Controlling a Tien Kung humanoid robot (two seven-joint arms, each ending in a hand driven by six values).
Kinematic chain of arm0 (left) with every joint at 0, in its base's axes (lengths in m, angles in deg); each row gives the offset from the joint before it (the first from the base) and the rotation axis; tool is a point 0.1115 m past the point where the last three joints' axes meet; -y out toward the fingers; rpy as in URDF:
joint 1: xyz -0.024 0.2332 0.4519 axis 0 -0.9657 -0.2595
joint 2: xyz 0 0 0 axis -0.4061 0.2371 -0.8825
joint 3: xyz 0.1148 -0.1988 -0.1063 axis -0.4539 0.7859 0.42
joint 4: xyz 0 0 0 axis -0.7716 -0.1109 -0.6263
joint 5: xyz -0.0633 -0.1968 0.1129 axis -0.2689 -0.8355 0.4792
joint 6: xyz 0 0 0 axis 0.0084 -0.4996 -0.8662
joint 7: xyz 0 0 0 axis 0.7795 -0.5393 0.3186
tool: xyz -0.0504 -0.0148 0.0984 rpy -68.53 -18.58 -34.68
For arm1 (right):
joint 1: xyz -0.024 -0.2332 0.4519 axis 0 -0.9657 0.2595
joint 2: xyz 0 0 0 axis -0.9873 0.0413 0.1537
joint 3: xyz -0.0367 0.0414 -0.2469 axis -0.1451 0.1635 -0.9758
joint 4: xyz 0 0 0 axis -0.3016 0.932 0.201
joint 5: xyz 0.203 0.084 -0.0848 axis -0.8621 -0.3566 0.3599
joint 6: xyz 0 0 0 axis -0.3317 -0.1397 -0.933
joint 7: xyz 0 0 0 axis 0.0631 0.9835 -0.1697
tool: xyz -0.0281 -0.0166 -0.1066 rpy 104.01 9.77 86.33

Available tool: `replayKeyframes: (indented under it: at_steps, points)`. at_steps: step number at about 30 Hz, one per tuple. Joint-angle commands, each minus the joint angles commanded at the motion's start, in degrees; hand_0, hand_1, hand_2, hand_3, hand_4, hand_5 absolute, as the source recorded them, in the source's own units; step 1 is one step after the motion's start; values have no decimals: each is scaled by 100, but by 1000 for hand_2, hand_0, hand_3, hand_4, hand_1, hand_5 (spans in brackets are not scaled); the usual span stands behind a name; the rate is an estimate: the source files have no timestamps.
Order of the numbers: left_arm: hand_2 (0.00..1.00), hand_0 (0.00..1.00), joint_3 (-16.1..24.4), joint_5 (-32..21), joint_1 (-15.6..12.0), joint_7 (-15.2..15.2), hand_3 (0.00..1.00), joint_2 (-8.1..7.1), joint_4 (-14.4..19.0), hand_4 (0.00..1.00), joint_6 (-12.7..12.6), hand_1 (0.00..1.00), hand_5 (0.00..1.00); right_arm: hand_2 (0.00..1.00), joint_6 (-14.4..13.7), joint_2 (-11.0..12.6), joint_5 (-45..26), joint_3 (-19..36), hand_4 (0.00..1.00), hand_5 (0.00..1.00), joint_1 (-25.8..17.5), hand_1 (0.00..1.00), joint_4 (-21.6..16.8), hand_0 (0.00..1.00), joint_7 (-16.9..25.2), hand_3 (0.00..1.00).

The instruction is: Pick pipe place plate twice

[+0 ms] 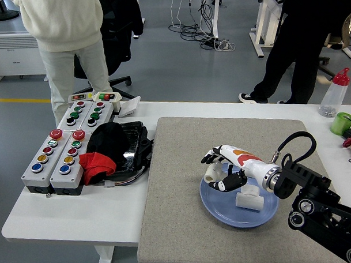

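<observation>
A blue plate (221,208) lies on the grey mat (182,148) at the centre right. A white pipe fitting (250,198) lies on the plate's right half. My right hand (222,170) reaches in from the lower right and hovers over the plate's left rim. Its fingers are curled around a second white pipe piece (210,174), held just above the plate. My left arm is not in view.
Two button control boxes (58,158) and a black and red bundle (110,152) lie on the table's left. A clear bottle (333,94) and a green cup (341,123) stand at the far right. Two people stand beyond the table.
</observation>
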Motion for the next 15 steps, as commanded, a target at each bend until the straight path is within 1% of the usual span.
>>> replayKeyframes:
  at_steps: [1, 6, 7, 10, 12, 13, 15]
  points:
    - [664, 671, -2, 3, -3, 2, 607, -1, 2, 473, 2, 641, 998, 539, 4, -54, 5, -74, 655, 116, 20, 441, 111, 299, -12, 695]
    - [664, 671, 15, 27, -19, 7, 607, -5, 6, 473, 7, 641, 998, 539, -57, -238, -103, -320, 655, 116, 92, 441, 527, 299, 32, 695]
    - [664, 670, 22, 43, -22, 13, 606, -4, 7, 473, 11, 639, 998, 750, -80, -283, -106, -361, 706, 174, 105, 691, 610, 643, 37, 840]
    - [664, 670, 49, 89, -30, 28, 606, -1, 12, 473, 19, 639, 998, 750, -42, -363, -74, -386, 706, 174, 111, 691, 772, 643, -42, 840]
    - [664, 670, 57, 94, -37, 30, 606, -1, 12, 473, 17, 639, 998, 750, -12, -367, -90, -361, 706, 174, 96, 691, 810, 643, -62, 840]
    - [664, 671, 60, 98, -39, 30, 607, -1, 12, 474, 17, 639, 998, 998, 15, -361, -107, -347, 825, 315, 89, 884, 814, 914, -75, 998]
    - [664, 671, 70, 115, -43, 32, 607, 0, 12, 474, 21, 639, 998, 998, 110, -343, -147, -317, 825, 315, 77, 884, 811, 914, -135, 998]
